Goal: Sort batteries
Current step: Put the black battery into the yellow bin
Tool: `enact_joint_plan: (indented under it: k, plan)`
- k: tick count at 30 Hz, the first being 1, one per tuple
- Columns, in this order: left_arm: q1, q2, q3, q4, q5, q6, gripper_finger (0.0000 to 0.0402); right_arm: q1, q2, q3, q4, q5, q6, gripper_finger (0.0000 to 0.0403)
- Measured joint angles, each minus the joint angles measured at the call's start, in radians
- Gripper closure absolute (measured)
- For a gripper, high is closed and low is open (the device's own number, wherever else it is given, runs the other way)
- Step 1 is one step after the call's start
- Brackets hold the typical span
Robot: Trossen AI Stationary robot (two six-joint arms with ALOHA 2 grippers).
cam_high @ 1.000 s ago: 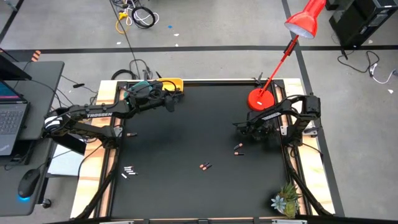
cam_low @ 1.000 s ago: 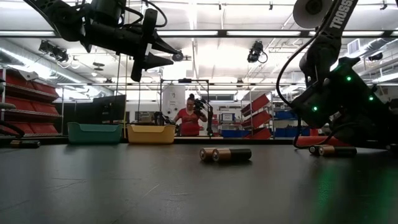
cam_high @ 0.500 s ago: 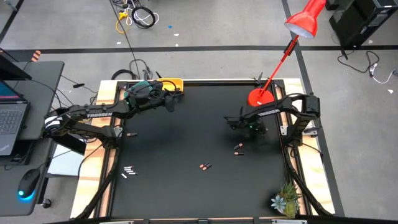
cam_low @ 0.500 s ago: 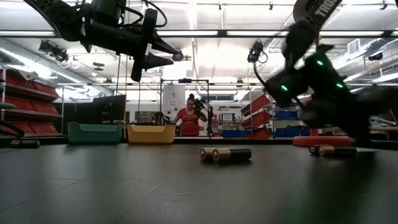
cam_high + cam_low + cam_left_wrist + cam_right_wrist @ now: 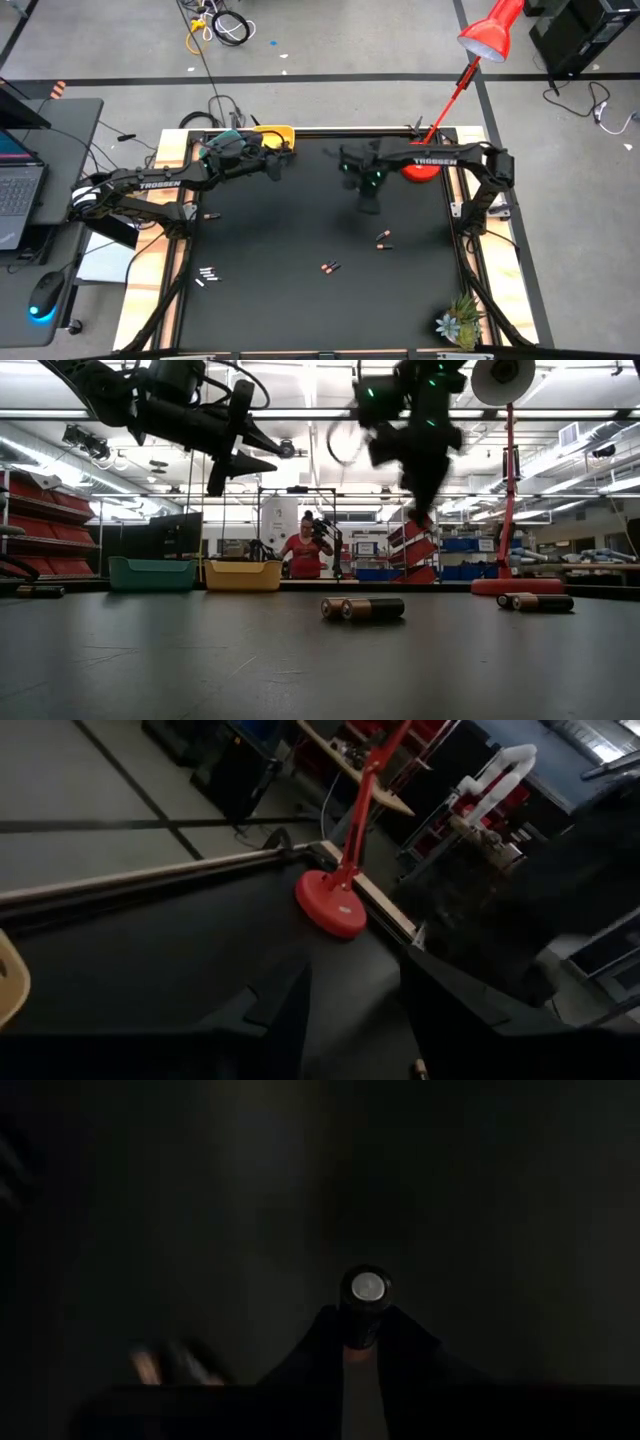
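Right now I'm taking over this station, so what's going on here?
The robot is sorting batteries. The right end effector grips a dark battery above the mat, carried toward the yellow bin. The left end effector hovers open near that bin. More batteries lie loose on the mat.

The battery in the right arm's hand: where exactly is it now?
The battery sits clamped between the right hand's fingers, raised over the far middle of the table, between the yellow bowl and the red lamp base.
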Motion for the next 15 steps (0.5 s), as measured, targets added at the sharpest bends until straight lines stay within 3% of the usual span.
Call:
enact_joint_plan:
  k: [6,11,15]
  plan:
    - [-0.037,0.0,0.0,0.014,0.036,0.106,0.0238,-0.063,-0.002,0.154,0.179,-0.152,0.11,0.0365]
    - [-0.128,0.001,0.0,0.021,0.041,0.475,0.0238,-0.105,-0.003,0.242,0.298,-0.283,0.214,0.0365]
    - [-0.186,0.001,0.0,0.027,-0.069,0.647,0.0238,-0.109,-0.003,0.274,0.377,-0.313,0.277,0.0365]
